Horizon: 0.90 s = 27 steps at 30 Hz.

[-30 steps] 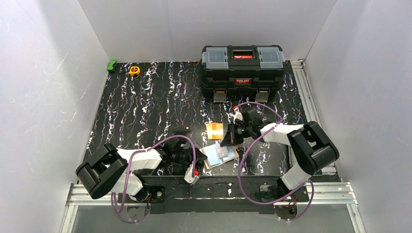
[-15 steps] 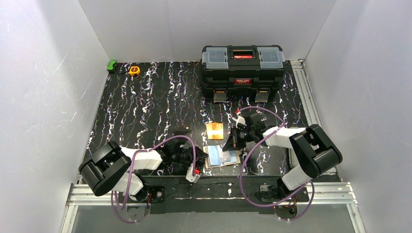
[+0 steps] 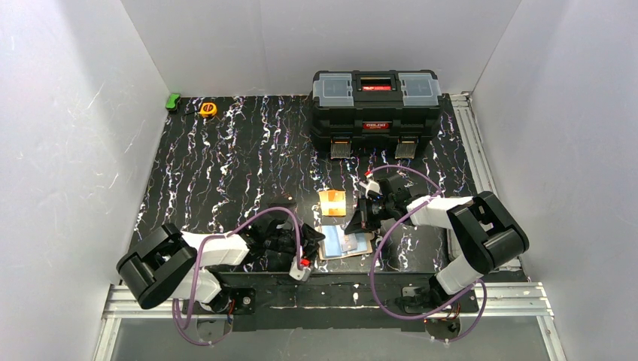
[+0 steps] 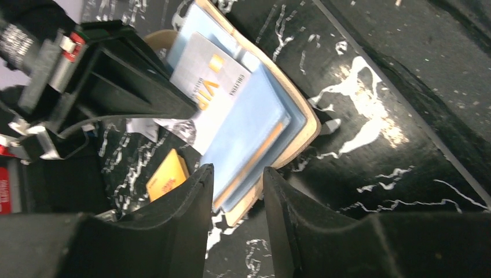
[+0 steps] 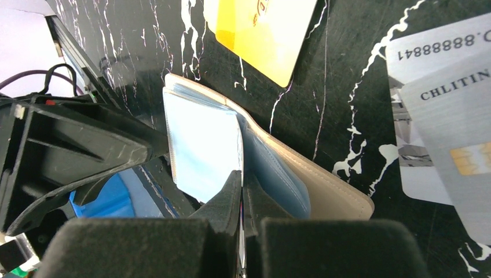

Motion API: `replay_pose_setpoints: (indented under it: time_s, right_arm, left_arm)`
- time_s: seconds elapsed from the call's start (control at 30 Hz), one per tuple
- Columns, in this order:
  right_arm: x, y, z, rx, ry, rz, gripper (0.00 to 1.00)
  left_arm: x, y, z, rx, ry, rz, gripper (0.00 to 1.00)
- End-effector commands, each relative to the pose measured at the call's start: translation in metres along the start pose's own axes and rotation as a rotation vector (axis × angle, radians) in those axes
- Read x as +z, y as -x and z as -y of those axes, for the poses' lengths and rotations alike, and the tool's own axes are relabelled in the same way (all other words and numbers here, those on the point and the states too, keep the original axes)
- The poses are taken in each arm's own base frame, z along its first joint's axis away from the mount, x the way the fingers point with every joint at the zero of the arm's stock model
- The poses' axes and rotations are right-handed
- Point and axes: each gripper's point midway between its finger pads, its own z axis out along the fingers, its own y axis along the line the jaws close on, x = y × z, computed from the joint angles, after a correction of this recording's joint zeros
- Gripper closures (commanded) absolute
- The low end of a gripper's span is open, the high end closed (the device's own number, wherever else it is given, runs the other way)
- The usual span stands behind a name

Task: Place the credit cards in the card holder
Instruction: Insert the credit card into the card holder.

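Observation:
The card holder (image 3: 347,245), a cream wallet with a pale blue inside, lies open near the front edge. My left gripper (image 3: 314,242) is closed on its left edge; the left wrist view shows the wallet's (image 4: 263,124) layered edge between my fingers (image 4: 197,197). My right gripper (image 3: 356,221) is shut on a thin silver-grey card (image 4: 211,87) with a gold chip, its end resting on the blue pockets (image 5: 272,171). The orange card (image 3: 332,201) lies flat just beyond the wallet. A black card lies left of the orange card.
A big black toolbox (image 3: 376,105) stands at the back. A yellow tape measure (image 3: 208,109) and a green object (image 3: 173,101) sit at the back left. Two overlapping grey-white printed cards (image 5: 446,110) lie on the table right of the wallet.
My right gripper has come nearer and lower, bringing the card onto the wallet. The wallet has turned from tilted to square with the table edge. The left arm shifted slightly.

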Motion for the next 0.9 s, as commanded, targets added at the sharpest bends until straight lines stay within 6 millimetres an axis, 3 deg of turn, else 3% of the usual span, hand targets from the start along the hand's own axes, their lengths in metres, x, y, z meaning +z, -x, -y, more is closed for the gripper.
replay_pose_setpoints:
  time_s: [0.0,0.17,0.27,0.43,0.6,0.73,0.87]
  right_arm:
    - [0.004,-0.013,0.018,0.017,-0.067,-0.045,0.99]
    - [0.003,-0.013,0.02,0.023,-0.067,-0.043,0.99]
    - [0.003,-0.012,0.021,0.027,-0.069,-0.041,0.99]
    - [0.001,-0.012,0.023,0.031,-0.072,-0.037,0.99]
    - [0.001,-0.012,0.024,0.043,-0.066,-0.035,0.99]
    - [0.0,-0.012,0.028,0.059,-0.065,-0.031,0.99]
    - [-0.002,-0.011,0.03,0.072,-0.061,-0.022,0.99]
  left_arm:
    - [0.0,0.028,-0.04,0.13,0.118,0.105,0.63]
    - [0.005,0.028,-0.059,0.144,0.161,0.105,0.61]
    - [0.007,0.02,-0.057,0.145,0.152,0.075,0.62]
    - [-0.002,0.004,-0.026,0.112,0.09,-0.014,0.63]
    - [-0.002,0.01,0.005,0.075,0.03,0.026,0.63]
    - [0.012,0.003,-0.009,0.088,0.077,0.038,0.63]
    - [0.028,-0.009,-0.043,0.106,0.143,0.019,0.62]
